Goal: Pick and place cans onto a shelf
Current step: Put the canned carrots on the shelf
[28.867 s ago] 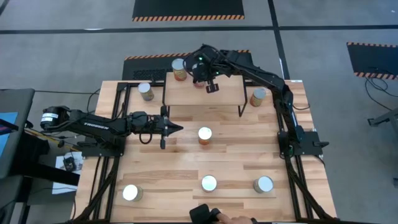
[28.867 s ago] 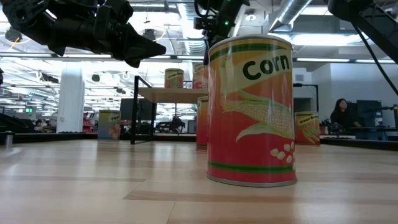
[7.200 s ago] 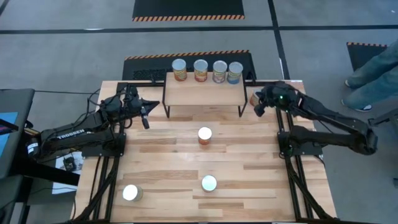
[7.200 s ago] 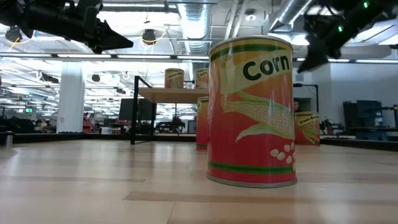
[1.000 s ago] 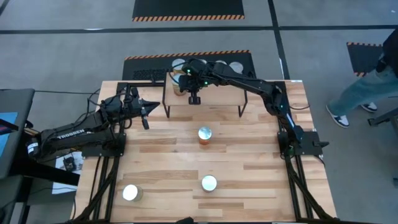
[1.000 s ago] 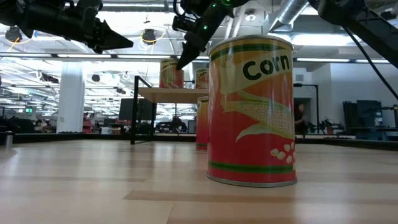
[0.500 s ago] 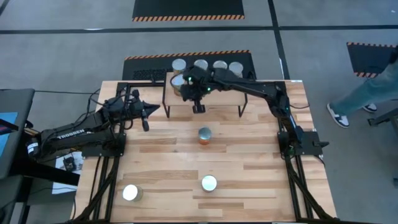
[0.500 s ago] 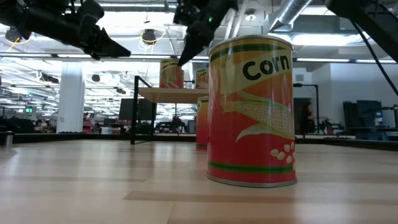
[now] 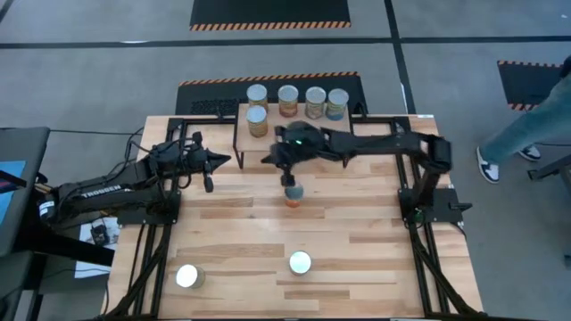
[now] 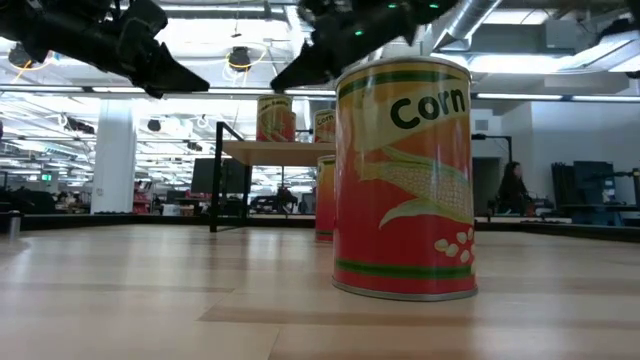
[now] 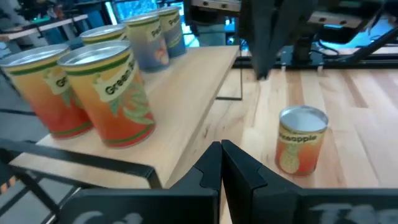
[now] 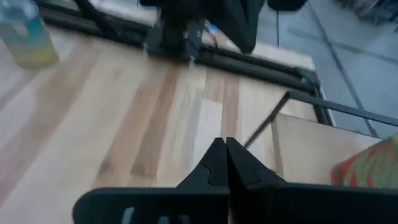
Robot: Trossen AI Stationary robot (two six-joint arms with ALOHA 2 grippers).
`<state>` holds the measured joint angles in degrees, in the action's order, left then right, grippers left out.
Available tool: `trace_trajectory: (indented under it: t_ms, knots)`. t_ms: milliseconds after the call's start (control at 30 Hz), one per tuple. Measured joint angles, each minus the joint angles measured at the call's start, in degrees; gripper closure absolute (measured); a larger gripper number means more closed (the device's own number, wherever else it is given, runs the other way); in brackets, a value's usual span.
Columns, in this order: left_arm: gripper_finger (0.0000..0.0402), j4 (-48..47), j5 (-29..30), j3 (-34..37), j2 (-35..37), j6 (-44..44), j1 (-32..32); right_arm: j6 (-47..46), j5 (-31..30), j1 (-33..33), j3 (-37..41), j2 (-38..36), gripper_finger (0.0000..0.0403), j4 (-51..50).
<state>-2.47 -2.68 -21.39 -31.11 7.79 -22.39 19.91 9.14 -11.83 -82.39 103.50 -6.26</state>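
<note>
Several cans [image 9: 287,93] stand in a row along the far edge of the shelf [image 9: 312,120], and one more [image 9: 257,114] stands in front of them at the left end. My right gripper [image 9: 287,178] is shut and empty. It hangs off the shelf's near edge, just above a pineapple can [image 9: 293,196] standing mid-table. In its own view its fingers [image 12: 224,146] point over bare table. My left gripper [image 9: 223,160] waits shut and empty left of the shelf, its fingers [image 11: 221,149] aimed at the shelf's left end.
Two more cans stand near the table's front edge: the corn can [image 9: 301,262], large in the low view [image 10: 405,180], and one [image 9: 186,275] at the near left. The shelf's front left leg stands between my two grippers. A person walks past at the far right [image 9: 526,134].
My right gripper has drawn back from above the shelf's left part toward the table's near edge and sunk, and now hangs over the mid-table can. The can at the shelf's front left has stayed standing. My left gripper has drawn back to the left.
</note>
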Motion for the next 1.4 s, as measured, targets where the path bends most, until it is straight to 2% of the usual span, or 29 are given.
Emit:
trace_trajectory:
  t_ms: [133, 233, 400, 533, 667, 800, 900, 1033, 1167, 1400]
  knots:
    - [0.0401, 0.66, -0.50, 0.00, -0.30, -1.59, 1.85, -3.58, -2.47, 1.00, 13.41, -7.86, 0.0401, 10.81]
    - [0.0401, 0.64, -4.03, 0.00, -1.88, -3.45, 3.25, -4.88, -5.56, 1.71, 22.74, -15.82, 0.0401, 17.35]
    - [0.0401, 5.83, -8.19, -0.75, -7.92, -5.66, 8.14, -5.54, -8.95, 3.42, 36.21, -28.98, 0.0401, 22.32]
    - [0.0401, 3.90, -4.88, -5.85, -15.01, -8.10, 14.47, -7.55, -3.72, 0.88, 47.66, -37.44, 0.0401, 32.51]
    - [0.0401, -8.76, -0.41, -15.02, -22.30, -14.24, 20.61, -11.23, 3.51, -3.75, 56.62, -42.57, 0.0401, 42.51]
    - [0.0401, -29.05, 4.57, -26.33, -29.41, -26.26, 27.08, -11.14, 4.74, -7.02, 61.03, -47.46, 0.0401, 43.20]
    - [0.0401, -42.42, 6.18, -34.25, -34.69, -37.86, 32.44, -10.96, 4.68, -7.71, 63.25, -50.24, 0.0401, 43.37]
    - [0.0401, -53.96, 6.52, -41.99, -40.80, -53.04, 40.22, -10.63, 4.93, -7.68, 65.35, -53.14, 0.0400, 42.84]
    - [0.0401, -58.52, 7.61, -46.30, -45.39, -65.97, 48.30, -10.50, 4.87, -7.72, 66.31, -55.05, 0.0400, 43.34]
    - [0.0401, -58.24, 8.10, -49.42, -49.65, -89.27, 61.13, -10.82, 7.00, -8.64, 68.95, -55.98, 0.0400, 46.23]
